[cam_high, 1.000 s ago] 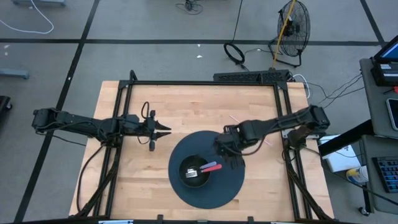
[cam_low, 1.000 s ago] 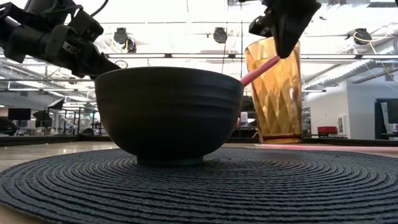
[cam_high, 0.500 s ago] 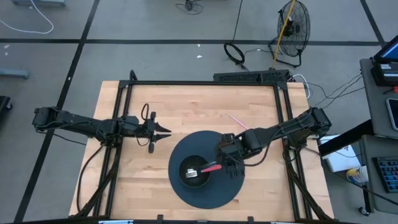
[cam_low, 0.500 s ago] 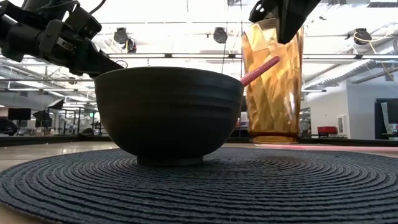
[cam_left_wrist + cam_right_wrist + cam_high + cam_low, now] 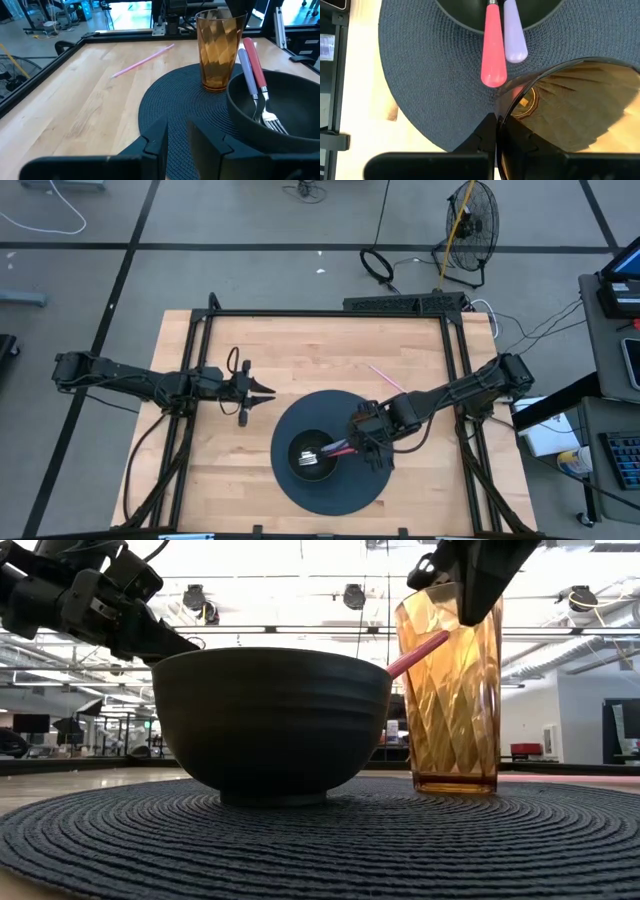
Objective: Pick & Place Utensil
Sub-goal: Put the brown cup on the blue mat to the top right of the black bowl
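Low view: tumbler (image 5: 447, 690) now lower

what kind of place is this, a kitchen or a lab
Most likely a robotics lab or workshop, not a kitchen: the wooden table stands on a taped concrete floor, a floor fan and loose cables lie behind it, and the low view shows an open industrial ceiling.

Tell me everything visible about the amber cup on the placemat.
The amber cup is a tall translucent tumbler, plastic or glass, with a faceted diamond pattern. It stands upright and looks empty on the dark woven placemat, beside the black bowl. The right gripper is shut on its rim, one finger inside and one outside.
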Action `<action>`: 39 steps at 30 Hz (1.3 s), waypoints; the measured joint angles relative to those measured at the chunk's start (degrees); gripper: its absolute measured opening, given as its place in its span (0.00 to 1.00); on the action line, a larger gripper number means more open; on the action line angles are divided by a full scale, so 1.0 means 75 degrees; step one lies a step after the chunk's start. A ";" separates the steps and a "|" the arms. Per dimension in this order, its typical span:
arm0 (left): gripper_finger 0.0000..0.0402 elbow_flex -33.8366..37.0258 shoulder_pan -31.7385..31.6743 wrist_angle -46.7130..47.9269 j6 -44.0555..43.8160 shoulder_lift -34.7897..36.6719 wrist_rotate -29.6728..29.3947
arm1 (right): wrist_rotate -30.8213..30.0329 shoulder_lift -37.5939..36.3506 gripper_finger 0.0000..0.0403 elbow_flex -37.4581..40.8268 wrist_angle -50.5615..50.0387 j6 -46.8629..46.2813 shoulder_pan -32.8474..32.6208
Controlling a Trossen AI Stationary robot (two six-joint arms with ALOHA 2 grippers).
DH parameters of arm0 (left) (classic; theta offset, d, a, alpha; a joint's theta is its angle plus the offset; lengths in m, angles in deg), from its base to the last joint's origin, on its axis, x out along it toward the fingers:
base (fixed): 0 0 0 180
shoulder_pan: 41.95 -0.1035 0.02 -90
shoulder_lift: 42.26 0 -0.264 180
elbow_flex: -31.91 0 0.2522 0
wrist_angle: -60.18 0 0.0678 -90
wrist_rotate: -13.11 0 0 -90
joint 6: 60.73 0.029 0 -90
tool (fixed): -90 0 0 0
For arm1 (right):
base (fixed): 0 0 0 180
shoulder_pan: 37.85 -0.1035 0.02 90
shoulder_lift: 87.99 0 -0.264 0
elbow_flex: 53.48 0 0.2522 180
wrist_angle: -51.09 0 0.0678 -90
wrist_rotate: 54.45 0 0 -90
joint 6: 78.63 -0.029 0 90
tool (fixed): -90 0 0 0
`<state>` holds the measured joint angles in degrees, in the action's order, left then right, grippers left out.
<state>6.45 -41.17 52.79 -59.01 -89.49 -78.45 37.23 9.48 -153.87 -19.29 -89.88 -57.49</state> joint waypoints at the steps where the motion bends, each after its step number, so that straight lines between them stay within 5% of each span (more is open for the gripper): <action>1: 0.19 0.0000 0.0000 0.0000 -0.0005 -0.0001 0.0000 | 0.0000 0.0003 0.02 0.0000 0.0010 0.0000 0.0000; 25: 0.19 0.0000 -0.0006 -0.0002 -0.0012 -0.0001 -0.0003 | 0.0173 0.0020 0.02 0.0003 -0.0003 -0.0233 -0.0050; 39: 0.19 0.0000 -0.0006 0.0000 -0.0053 -0.0001 0.0003 | 0.0244 0.0041 0.18 0.0017 0.0073 -0.0428 -0.0032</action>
<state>6.45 -41.22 52.79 -59.41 -89.50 -78.43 39.06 9.79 -153.74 -18.74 -93.09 -57.73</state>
